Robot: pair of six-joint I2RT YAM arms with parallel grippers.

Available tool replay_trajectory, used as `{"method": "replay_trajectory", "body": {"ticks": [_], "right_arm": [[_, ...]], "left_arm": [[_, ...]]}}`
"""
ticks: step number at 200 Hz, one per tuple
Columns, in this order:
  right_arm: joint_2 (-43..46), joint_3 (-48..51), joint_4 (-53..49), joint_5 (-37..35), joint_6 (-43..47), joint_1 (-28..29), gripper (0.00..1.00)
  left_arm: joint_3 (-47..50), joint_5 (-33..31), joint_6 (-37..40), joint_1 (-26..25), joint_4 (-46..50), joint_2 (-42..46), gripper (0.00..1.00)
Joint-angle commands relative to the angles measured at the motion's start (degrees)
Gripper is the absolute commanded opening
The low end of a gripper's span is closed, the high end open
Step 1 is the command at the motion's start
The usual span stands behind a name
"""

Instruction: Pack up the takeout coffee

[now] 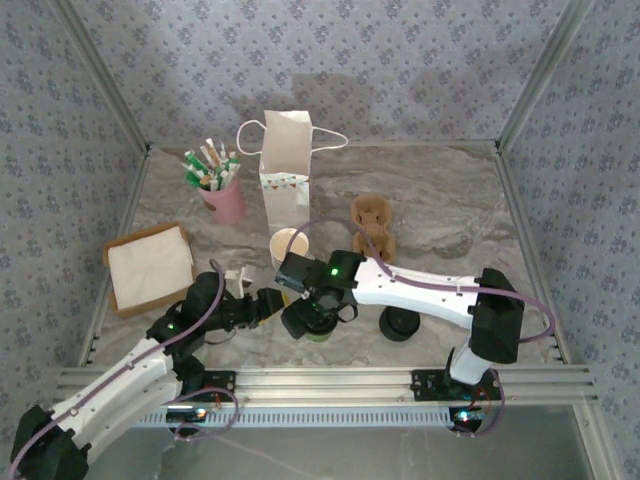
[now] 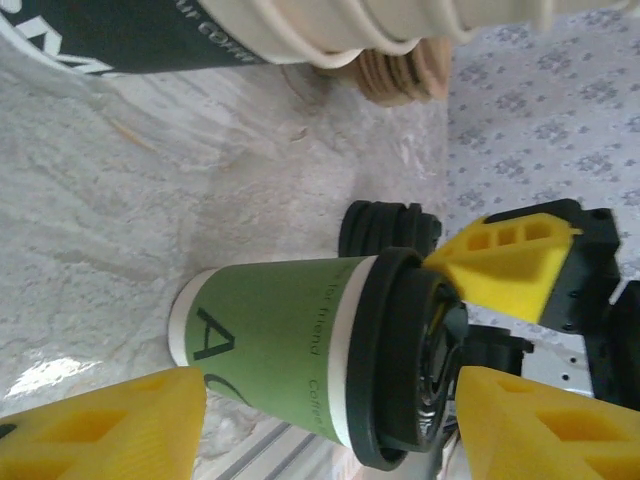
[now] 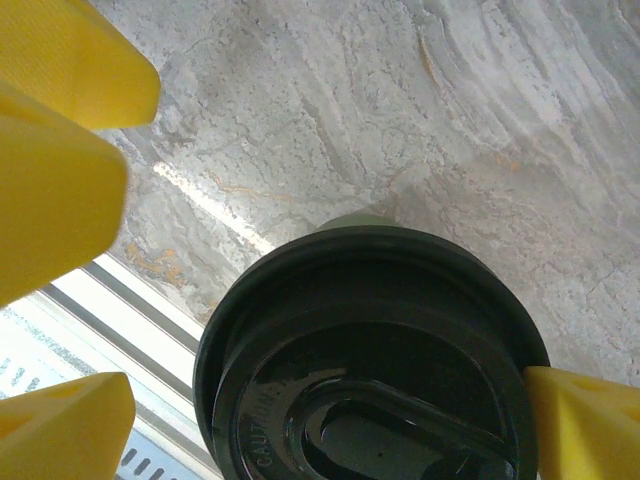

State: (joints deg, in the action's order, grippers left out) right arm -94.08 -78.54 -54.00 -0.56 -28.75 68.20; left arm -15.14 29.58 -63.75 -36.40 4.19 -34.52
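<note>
Starting at the near edge, you had both arms angled in toward the middle front of the marbled worktop (image 1: 450, 210). Your left gripper (image 1: 268, 303) lay rolled on its side, one yellow finger low and one high. Its jaws stood partly apart with nothing clamped between them, just beside the takeout coffee (image 2: 280, 345). That green paper cup stood upright on the worktop close to the front rail, with its black lid (image 3: 370, 330) on. Your right gripper (image 1: 316, 318) hung directly over it with the jaws spread wide. In the right wrist view one of its fingers (image 3: 590, 420) touched the lid's rim on one side, while the other stood clear of the rim with bare worktop showing in between, so the cup was straddled and not gripped. Just to the right of the cup sat a short stack of black lids (image 1: 400, 323), apart from it. Immediately behind the grippers rose a stack of paper cups (image 1: 288, 245), cream inside. A brown cardboard cup carrier sat a little farther back and to the right, and a pile of white napkins (image 1: 150, 265) lay well off to the left. Farthest back stood a white paper bag (image 1: 285, 165) with handles, upright, and beside it on the left a pink cup (image 1: 228, 205) holding sachets (image 1: 208, 163).
</note>
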Motion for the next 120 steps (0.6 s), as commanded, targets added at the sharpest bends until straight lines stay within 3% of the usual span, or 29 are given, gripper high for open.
{"method": "replay_trajectory", "body": {"ticks": [1, 120], "right_arm": [[0.3, 1.4, 0.1, 2.7, 3.2, -0.4, 1.0], [-0.2, 1.5, 3.4, 4.2, 9.6, -0.1, 1.0]], "left_arm": [[0.9, 6.2, -1.2, 1.9, -4.7, -0.4, 0.67], [1.2, 12.1, -1.2, 3.7, -11.8, -9.0, 0.68]]}}
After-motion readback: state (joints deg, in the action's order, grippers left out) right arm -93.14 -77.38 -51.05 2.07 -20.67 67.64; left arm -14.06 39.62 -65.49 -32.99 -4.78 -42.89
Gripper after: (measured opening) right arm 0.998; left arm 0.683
